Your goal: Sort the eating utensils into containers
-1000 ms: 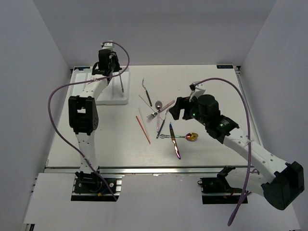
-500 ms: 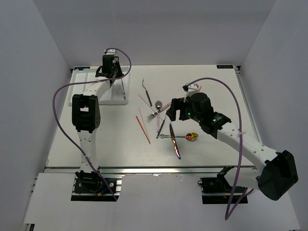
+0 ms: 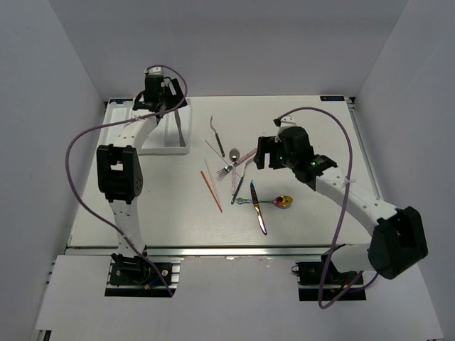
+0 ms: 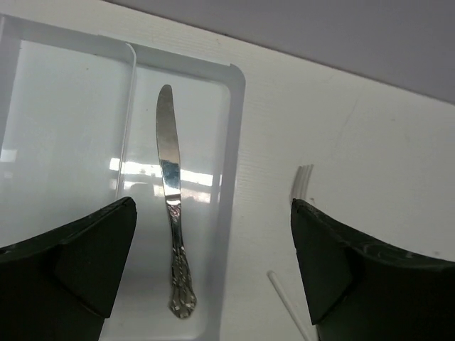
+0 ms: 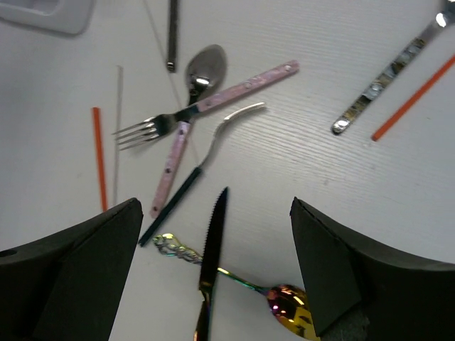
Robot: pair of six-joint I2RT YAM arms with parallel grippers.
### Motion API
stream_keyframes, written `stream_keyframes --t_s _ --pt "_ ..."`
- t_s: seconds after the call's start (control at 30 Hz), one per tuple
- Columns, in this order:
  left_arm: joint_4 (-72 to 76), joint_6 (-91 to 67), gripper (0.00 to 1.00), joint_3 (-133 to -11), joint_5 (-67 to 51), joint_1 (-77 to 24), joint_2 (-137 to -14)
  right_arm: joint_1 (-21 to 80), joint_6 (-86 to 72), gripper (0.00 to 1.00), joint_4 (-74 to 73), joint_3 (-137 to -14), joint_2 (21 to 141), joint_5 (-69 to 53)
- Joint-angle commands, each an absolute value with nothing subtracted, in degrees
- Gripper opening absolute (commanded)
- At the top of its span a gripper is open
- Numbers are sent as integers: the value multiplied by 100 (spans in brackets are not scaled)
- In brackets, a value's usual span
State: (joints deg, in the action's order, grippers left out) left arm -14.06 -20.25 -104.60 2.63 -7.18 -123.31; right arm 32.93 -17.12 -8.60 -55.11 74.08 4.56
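Left gripper, released, hovers over the white tray, a silver knife in its end slot. Right gripper, jaws spread, hangs above the serrated knife on the table; best pinched crosswise, clear of the crossing gold-bowled spoon

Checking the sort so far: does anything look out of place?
One silver knife lies in the white tray; the rest sprawl mid-table, a pink-handled fork crossing a pink-handled spoon, a dark knife crossing the gold-bowled spoon.
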Motion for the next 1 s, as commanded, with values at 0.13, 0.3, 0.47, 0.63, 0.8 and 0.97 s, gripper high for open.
stream_keyframes --t_s 0.13,0.3,0.47,0.63,0.8,0.97 --pt "-2777 -3181 98 -8876 553 -712 -9427 2927 -1397 89 -1775 -6362 8489 1124" --pt "-3084 -2762 98 -7235 1134 -800 -8246 2909 -1520 75 -1934 -6434 8842 730" --pt "-3155 -2409 98 -5928 1281 -923 -7324 3355 -1722 67 -1986 -6031 8659 781" --pt "-3182 -2259 98 -5239 1934 -932 -6803 4024 -2337 64 -1723 -5108 7990 1221" --pt "-3103 -2259 98 -5273 1644 -932 -6785 4737 -2865 59 -1635 -4439 7673 1538" --pt "-3120 -2241 98 -5212 1608 -923 -6759 5114 -3084 54 -1687 -4280 7734 1643"
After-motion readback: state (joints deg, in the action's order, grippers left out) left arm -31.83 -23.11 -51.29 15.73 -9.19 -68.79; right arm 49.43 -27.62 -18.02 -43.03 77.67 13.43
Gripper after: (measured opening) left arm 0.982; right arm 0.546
